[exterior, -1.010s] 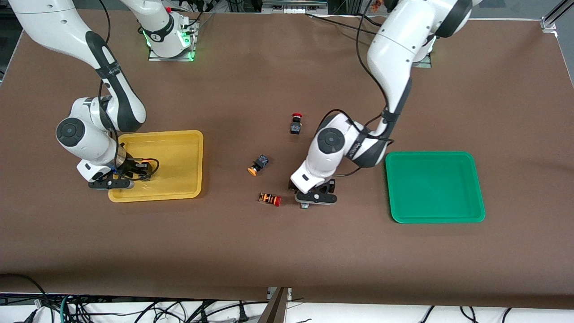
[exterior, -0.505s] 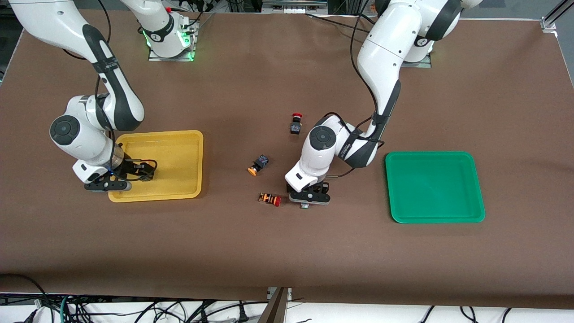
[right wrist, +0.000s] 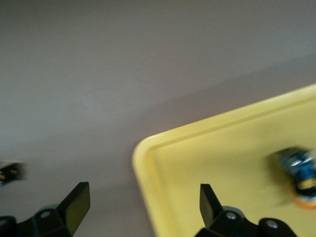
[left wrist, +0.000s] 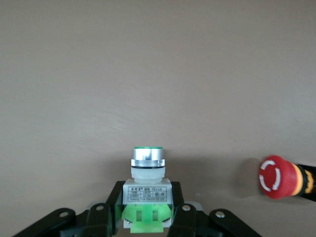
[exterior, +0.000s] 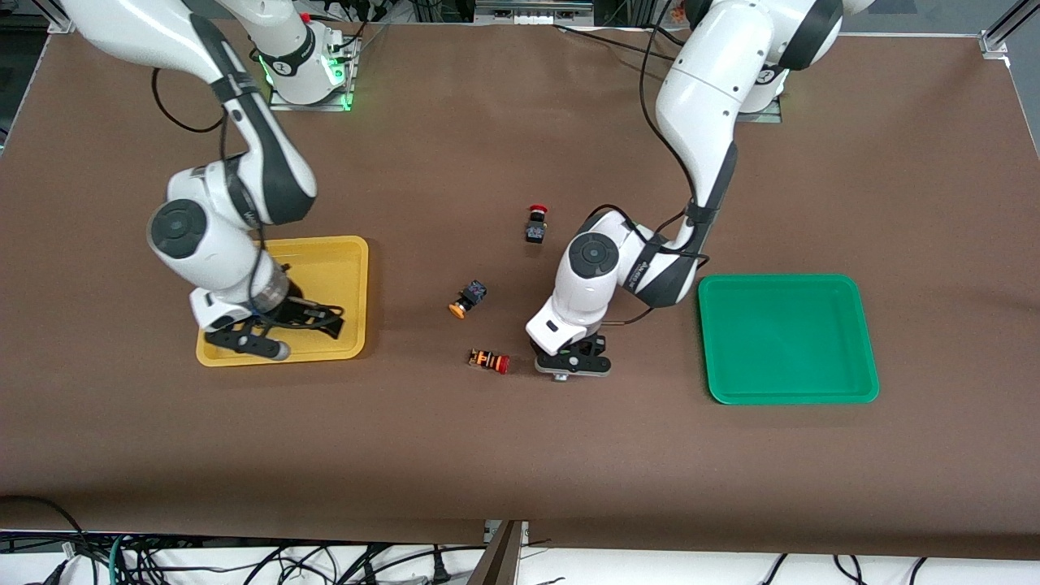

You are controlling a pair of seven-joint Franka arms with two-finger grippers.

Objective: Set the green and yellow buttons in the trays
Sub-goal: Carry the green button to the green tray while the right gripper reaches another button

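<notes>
My left gripper (exterior: 570, 369) is down at the table between the trays, shut on a silver-white button with a light-green block (left wrist: 146, 196). Its fingers (left wrist: 114, 198) press both sides of the body. My right gripper (exterior: 305, 323) hangs open and empty over the yellow tray (exterior: 345, 268), above the tray's corner (right wrist: 148, 148) in the right wrist view. A black-bodied button with an orange cap (right wrist: 298, 177) lies inside that tray. Another yellow-capped black button (exterior: 465, 300) lies on the table near the middle. The green tray (exterior: 788, 337) stands toward the left arm's end.
An orange-striped switch with a red cap (exterior: 489, 360) lies beside my left gripper and also shows in the left wrist view (left wrist: 279, 177). A black switch with a red cap (exterior: 535, 223) stands farther from the front camera.
My right arm has swung from the yellow tray's outer end toward the table's middle, its open gripper now over the tray's near part. My left gripper has shifted only slightly with the green button.
</notes>
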